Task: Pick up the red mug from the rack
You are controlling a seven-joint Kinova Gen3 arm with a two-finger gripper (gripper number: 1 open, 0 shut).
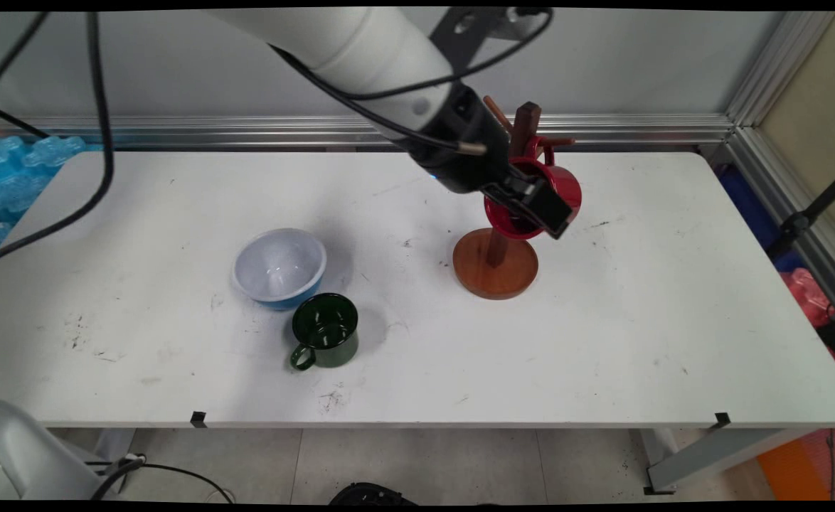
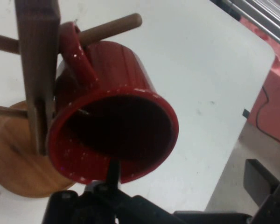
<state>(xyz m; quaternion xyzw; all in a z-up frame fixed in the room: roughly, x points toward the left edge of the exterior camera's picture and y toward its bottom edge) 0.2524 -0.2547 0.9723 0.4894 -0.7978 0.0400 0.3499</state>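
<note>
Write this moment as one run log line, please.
claw: at red mug rim | mug: handle on rack peg | green mug, bowl: on table

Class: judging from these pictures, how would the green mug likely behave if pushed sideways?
The green mug stands upright on a broad base, so it probably slides rather than tips. Its glossy, enamel-like finish suggests it is rigid and slippery. The side handle may make it turn.

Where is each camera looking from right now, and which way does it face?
Main view: fixed above the table's near side, looking down across it toward the wall; shows the arm and gripper.
Hand view: on the hand, looking along the gripper into the red mug; linkage shows.
Shared: red mug, mug rack.
</note>
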